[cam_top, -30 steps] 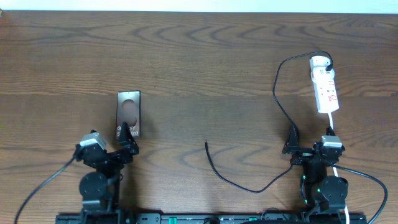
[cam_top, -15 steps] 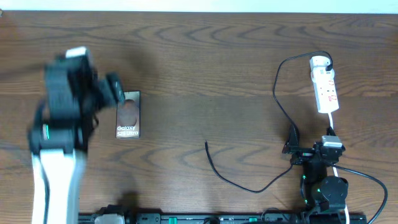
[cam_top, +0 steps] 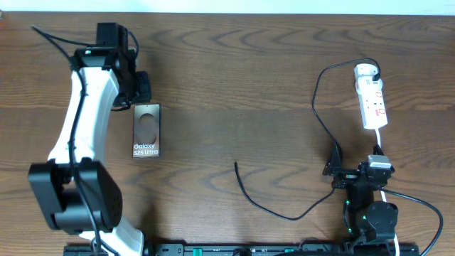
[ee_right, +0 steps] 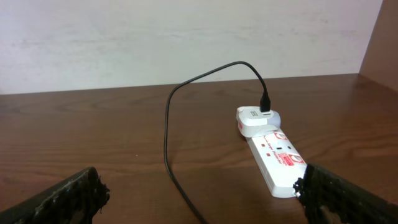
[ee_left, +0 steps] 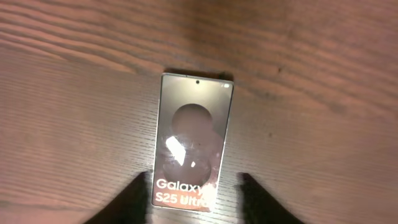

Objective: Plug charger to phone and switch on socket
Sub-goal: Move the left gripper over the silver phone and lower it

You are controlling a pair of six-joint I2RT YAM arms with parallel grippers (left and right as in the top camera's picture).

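Lying lengthwise near-to-far, the phone (cam_top: 146, 130) shows lettering nearest; both jaws spread.

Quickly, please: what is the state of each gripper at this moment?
Left gripper: open, empty, near the flat dark-brown Galaxy phone.
Right gripper: open, empty.

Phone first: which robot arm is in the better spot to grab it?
Left. The left claw hovers at the phone, open fingers framing it in the wrist view. The right claw sits folded far away, by the charger.
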